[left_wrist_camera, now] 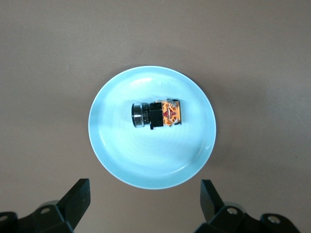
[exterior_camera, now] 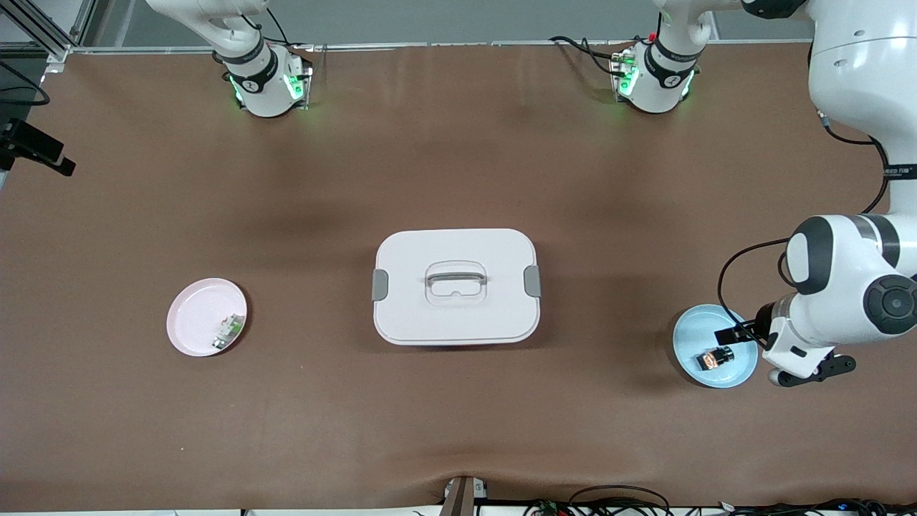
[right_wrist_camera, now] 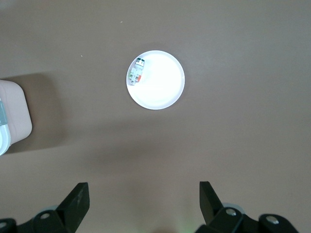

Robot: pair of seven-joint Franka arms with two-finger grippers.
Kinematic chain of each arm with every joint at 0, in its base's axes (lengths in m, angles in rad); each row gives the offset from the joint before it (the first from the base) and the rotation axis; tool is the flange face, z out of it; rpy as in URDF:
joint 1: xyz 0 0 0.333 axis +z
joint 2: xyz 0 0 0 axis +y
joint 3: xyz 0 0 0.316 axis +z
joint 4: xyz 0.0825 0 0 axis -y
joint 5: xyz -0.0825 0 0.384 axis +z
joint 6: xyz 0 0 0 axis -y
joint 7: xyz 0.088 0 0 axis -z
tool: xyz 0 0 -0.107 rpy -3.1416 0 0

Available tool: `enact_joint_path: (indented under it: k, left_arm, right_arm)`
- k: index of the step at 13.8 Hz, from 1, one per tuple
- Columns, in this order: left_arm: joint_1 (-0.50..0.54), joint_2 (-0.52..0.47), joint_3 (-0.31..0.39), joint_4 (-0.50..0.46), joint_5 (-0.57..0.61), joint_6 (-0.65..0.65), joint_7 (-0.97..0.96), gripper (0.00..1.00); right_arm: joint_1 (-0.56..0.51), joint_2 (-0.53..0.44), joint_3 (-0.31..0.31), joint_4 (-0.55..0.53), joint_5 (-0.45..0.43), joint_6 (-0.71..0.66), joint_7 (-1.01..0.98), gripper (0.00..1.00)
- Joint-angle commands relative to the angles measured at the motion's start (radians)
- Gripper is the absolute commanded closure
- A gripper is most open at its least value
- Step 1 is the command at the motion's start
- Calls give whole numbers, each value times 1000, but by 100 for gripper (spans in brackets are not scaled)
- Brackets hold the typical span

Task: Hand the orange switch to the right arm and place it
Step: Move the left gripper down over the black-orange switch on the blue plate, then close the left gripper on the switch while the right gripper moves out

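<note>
Orange switch (left_wrist_camera: pixel 158 114) lies on blue plate (left_wrist_camera: pixel 121 160), worktop's left-arm end; left gripper (left_wrist_camera: pixel 145 201) hovers above, fingers apart; right gripper (right_wrist_camera: pixel 144 203) likewise spread.

blue plate (exterior_camera: pixel 689 331) rim partly hidden by left arm, white box (right_wrist_camera: pixel 12 116) cut off

We note two arms (exterior_camera: pixel 845 272) with glossy white shells, rounded links and dark grey joint caps. Both bases (exterior_camera: pixel 261 79) carry black collar bands and glow green at the sides. A black cable (exterior_camera: pixel 745 265) loops along the left forearm, and a black band with small white lettering rings the upper link. Both grippers' fingers (left_wrist_camera: pixel 77 196) are matte black, wedge-shaped, with round screw holes.
</note>
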Motion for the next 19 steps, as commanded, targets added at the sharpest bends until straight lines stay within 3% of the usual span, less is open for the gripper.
enact_joint_path:
  k: [1,8,19]
  left_arm:
    - [15,16,0,-27,11,49,-65,0]
    - [9,80,1,-25,20,135,-86,0]
    - [1,149,0,-10,17,232,-71,0]
  right_arm:
    - [23,29,3,24,6,-8,3,0]
    - [112,64,3,24,-1,-5,91,0]
    - [158,113,4,15,22,13,125,0]
